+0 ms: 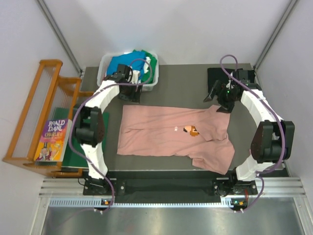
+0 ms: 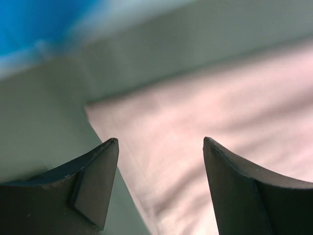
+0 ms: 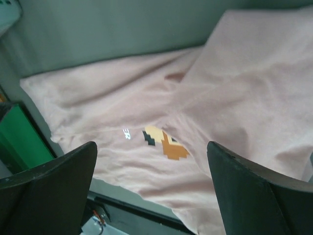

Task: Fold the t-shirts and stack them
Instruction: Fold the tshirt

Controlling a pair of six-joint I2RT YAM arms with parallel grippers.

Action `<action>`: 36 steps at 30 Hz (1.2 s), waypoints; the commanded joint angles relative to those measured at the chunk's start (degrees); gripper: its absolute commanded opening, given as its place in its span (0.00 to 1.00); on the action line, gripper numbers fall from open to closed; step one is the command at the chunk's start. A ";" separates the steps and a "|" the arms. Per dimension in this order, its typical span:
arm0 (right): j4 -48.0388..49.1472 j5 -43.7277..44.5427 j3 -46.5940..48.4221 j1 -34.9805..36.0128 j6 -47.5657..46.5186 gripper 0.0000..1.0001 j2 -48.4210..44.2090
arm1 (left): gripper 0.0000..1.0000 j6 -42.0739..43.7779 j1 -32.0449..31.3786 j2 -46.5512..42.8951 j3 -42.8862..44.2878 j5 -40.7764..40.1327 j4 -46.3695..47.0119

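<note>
The dusty-pink t-shirt (image 1: 161,137) lies spread mid-table, long axis left to right, rumpled at the right end. The left gripper (image 2: 160,147), jaws apart and empty, hangs just over its far-left corner; the right gripper (image 3: 151,145), likewise apart and empty, stands above the far-right edge. The dark table (image 1: 181,83) is level; a white bin (image 1: 104,73) of other shirts (image 1: 117,63) crowds the left arm's far side

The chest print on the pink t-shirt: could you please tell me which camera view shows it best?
The right wrist view: the print sits close and sharp, its blocky orange-brown shape clear on the pink t-shirt. The top view shows it only as a small patch. The left wrist view shows plain pink cloth, no print.
</note>
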 commanded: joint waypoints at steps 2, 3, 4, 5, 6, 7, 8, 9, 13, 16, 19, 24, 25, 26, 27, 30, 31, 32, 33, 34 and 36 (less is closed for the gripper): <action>0.12 -0.63 -7.57 1.99 -1.32 0.95 -7.74 | 0.75 10.54 -4.18 -21.57 -11.69 9.48 -2.71; 0.29 -0.54 -9.17 3.47 -1.14 0.95 -8.89 | 0.75 11.87 -4.45 -23.69 -15.36 10.36 -3.59; 0.38 -0.45 -10.75 4.62 -0.97 0.95 -11.51 | 0.75 13.01 -5.23 -25.63 -17.14 10.63 -4.64; -0.05 0.16 -13.21 5.85 -0.96 0.95 -12.66 | 0.75 15.81 -5.76 -29.48 -18.98 10.55 -5.69; -0.66 0.69 -14.54 8.73 -0.88 0.95 -13.98 | 0.74 17.23 -6.20 -31.34 -22.83 9.33 -5.97; -0.76 1.13 -15.85 10.33 -0.35 0.96 -16.87 | 0.74 18.29 -7.16 -33.28 -24.96 8.27 -6.06; -1.37 1.65 -18.30 11.91 0.00 0.97 -18.20 | 0.74 20.91 -7.69 -36.43 -29.24 7.48 -6.06; -1.72 2.27 -19.55 15.06 0.52 0.98 -19.78 | 0.75 22.07 -8.05 -37.85 -31.20 5.47 -6.06; -5.06 5.26 -24.82 22.28 2.98 0.94 -26.98 | 0.74 24.53 -8.23 -42.52 -38.76 2.20 -7.11; -8.13 6.84 -28.17 27.12 5.18 0.90 -31.38 | 0.74 25.24 -8.23 -44.37 -42.90 1.67 -7.99; -11.56 8.60 -29.66 30.90 7.12 0.88 -35.07 | 0.74 24.89 -8.23 -44.20 -45.63 -0.60 -6.24; -15.17 10.27 -30.10 33.89 8.96 0.85 -38.95 | 0.73 23.84 -8.23 -42.62 -48.44 -0.44 -3.42; -15.52 10.10 -30.71 34.42 9.32 0.84 -39.04 | 0.73 23.31 -8.23 -42.18 -48.53 -0.18 -3.42; -15.61 10.10 -31.07 35.30 9.93 0.84 -39.30 | 0.72 23.13 -8.23 -42.09 -48.62 0.26 -3.59; -15.96 10.10 -31.42 35.74 10.11 0.84 -39.92 | 0.72 23.05 -8.23 -42.09 -48.71 0.44 -3.68; -16.32 9.92 -33.70 37.24 11.08 0.85 -40.45 | 0.72 23.22 -8.23 -42.26 -48.71 1.23 -5.52; -16.32 9.83 -34.32 37.67 11.25 0.85 -40.54 | 0.72 23.13 -8.23 -42.17 -48.62 0.88 -6.49; -16.14 9.83 -34.67 37.59 11.25 0.85 -40.62 | 0.72 23.22 -8.23 -42.09 -48.79 -0.17 -6.84; -16.14 10.01 -35.63 37.59 11.17 0.85 -40.63 | 0.72 23.48 -8.23 -42.09 -49.06 -0.44 -7.11; -15.97 10.18 -35.99 37.59 11.08 0.85 -40.71 | 0.72 23.66 -8.23 -42.09 -49.58 -0.79 -7.37; -15.44 10.62 -37.22 37.68 10.81 0.85 -40.45 | 0.72 23.75 -8.23 -42.09 -50.46 -0.88 -8.34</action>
